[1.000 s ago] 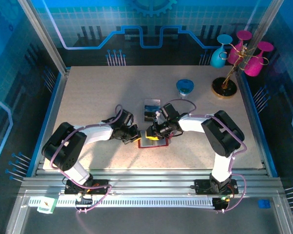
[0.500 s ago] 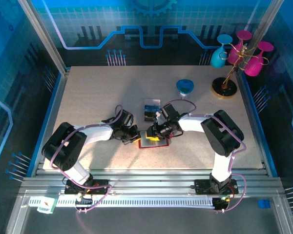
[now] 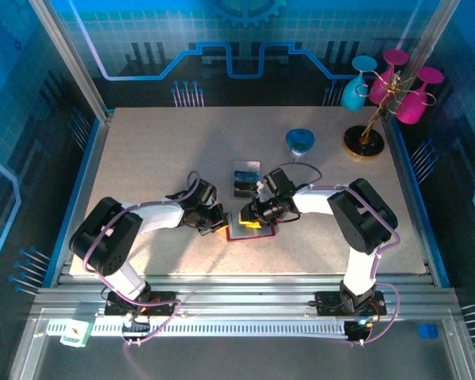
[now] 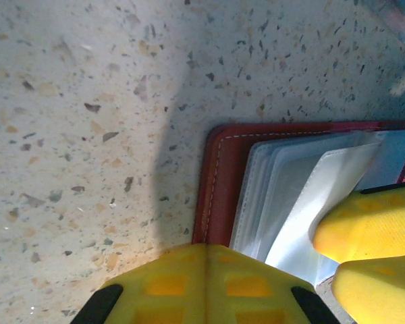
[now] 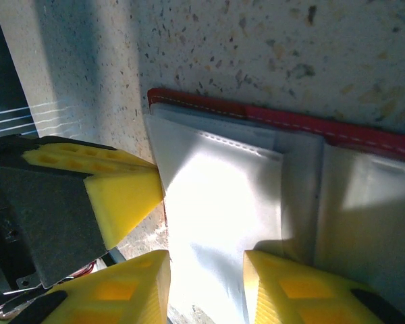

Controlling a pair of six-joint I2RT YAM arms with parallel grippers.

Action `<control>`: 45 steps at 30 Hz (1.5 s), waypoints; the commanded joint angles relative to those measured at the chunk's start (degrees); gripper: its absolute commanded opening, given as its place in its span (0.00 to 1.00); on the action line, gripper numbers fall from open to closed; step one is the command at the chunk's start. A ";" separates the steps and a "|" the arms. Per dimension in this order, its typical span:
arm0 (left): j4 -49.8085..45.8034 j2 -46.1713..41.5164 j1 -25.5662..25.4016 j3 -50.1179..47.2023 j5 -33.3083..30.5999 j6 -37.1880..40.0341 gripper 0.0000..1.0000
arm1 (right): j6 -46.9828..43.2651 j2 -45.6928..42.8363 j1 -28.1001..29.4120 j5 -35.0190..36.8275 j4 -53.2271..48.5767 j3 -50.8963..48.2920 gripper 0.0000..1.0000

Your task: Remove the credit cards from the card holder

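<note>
Left gripper (image 3: 219, 221) is pressed tight together, its tip right at the red edge of the card holder (image 3: 255, 233). Whether it nips the cover, can't tell. Right gripper (image 3: 250, 215) faces it from the other side, fingers (image 5: 293, 290) spread, straddling a clear pocket (image 5: 216, 196) that runs up between them. The holder lies open and flat, directly under both tips, its stitched red border running just ahead of the right gripper's fingers. A clear box with blue and dark contents stands just beyond the right gripper, apart from the holder. Bare table (image 3: 150, 158) is wide open beyond the left gripper. Behind the right gripper's wrist, a blue cup (image 3: 301, 142) and a glass rack (image 3: 374, 119) stand well apart.
</note>
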 commanded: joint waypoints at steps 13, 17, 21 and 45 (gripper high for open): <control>-3.53 2.29 -0.01 1.31 0.02 1.90 0.06 | -2.55 -0.64 -0.95 3.69 -7.58 0.34 0.34; -4.76 0.62 0.00 2.89 0.08 1.74 0.08 | -1.24 -0.33 -1.28 1.53 -3.45 -1.15 0.32; -5.27 -2.63 0.04 4.01 0.06 0.90 0.16 | 0.14 -0.31 -2.03 -0.31 0.55 -3.53 0.32; 7.01 3.05 -1.50 3.70 7.09 -6.90 0.29 | 3.23 -0.43 -4.50 -4.81 9.98 -9.95 0.28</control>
